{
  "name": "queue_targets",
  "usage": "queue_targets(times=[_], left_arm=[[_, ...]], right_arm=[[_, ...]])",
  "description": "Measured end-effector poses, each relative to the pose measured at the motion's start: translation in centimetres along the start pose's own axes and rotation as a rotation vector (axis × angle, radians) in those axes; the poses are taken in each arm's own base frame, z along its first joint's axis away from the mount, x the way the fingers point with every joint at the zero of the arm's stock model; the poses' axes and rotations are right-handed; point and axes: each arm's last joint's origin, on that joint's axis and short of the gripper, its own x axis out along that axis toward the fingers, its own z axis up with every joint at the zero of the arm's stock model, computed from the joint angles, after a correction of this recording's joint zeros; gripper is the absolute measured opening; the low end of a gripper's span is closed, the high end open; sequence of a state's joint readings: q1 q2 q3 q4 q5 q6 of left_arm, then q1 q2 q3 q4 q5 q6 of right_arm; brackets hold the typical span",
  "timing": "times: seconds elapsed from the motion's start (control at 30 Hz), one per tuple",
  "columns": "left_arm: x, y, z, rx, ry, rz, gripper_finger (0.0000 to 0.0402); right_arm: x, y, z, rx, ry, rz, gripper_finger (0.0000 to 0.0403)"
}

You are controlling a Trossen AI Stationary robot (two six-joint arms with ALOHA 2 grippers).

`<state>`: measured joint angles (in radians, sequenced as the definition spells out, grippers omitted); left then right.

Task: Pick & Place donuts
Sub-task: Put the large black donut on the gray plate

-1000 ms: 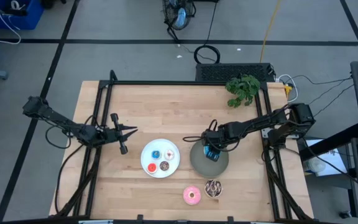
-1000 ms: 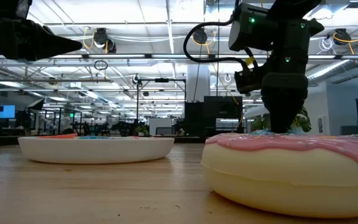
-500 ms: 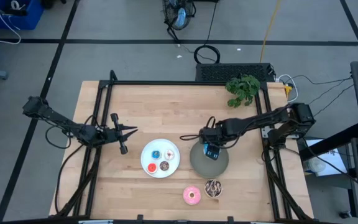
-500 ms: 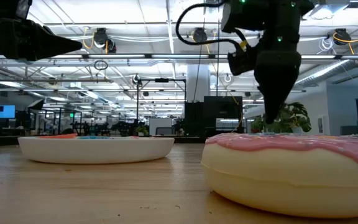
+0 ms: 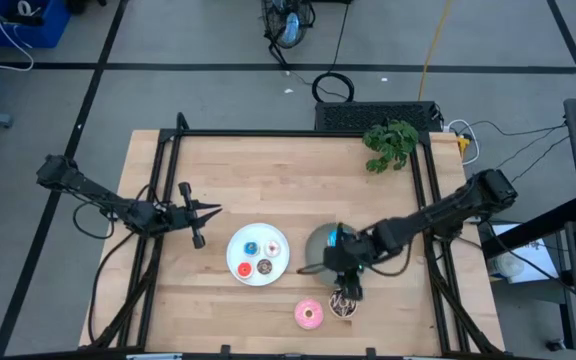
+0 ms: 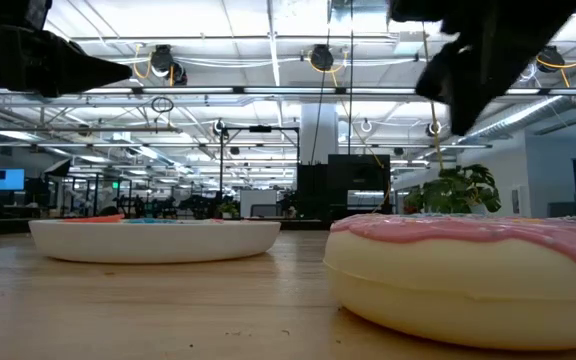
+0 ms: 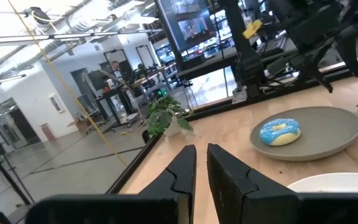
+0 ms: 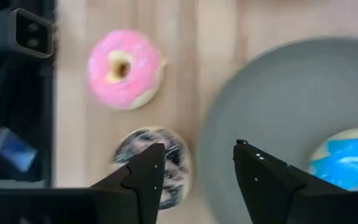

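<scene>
The right end effector (image 5: 351, 290) hovers with its fingers spread above the dark chocolate sprinkled ring donut (image 8: 155, 163), which lies on the wooden surface (image 5: 268, 170) just beside the round grey plate (image 8: 272, 99). The bright blue ring donut (image 7: 279, 132) rests on that grey plate. The pink frosted ring donut (image 5: 309, 314) sits just beside the chocolate one. Four tiny donuts, seemingly blue, red, brown and white-pink, lie on the round white plate (image 5: 240, 262) next to the grey plate. The left end effector (image 5: 208, 211), fingers pressed nearly together, waits beyond the white plate.
</scene>
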<state>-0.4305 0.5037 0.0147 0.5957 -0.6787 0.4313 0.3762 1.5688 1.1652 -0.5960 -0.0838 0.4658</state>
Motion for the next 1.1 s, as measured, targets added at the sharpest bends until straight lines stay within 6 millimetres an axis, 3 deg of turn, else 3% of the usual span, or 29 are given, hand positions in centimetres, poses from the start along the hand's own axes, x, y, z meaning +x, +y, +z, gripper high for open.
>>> queue_targets(times=[0.3, 0.53, 0.7, 0.83, 1.1], left_arm=[[0.0, 0.0, 0.1, -0.029, -0.011, -0.003, 0.0047], [0.0, 0.0, 0.1, -0.076, -0.011, -0.003, 0.0047], [0.0, 0.0, 0.1, -0.082, -0.011, -0.002, 0.0047], [0.0, 0.0, 0.1, -0.084, -0.01, -0.002, 0.0047], [0.0, 0.0, 0.1, -0.084, -0.005, 0.002, 0.0047]], right_arm=[[0.1, 3.0, -1.8, 0.059, 0.003, -0.024, 0.0099], [-1.9, 5.4, -0.8, -0.043, -0.115, -0.083, 0.0007], [-1.1, 6.7, 0.1, -0.072, -0.15, -0.105, 0.0007], [1.0, 7.8, 0.8, -0.13, -0.073, -0.149, 0.0001], [1.8, 10.1, 3.6, -0.188, 0.08, -0.257, 0.0001]])
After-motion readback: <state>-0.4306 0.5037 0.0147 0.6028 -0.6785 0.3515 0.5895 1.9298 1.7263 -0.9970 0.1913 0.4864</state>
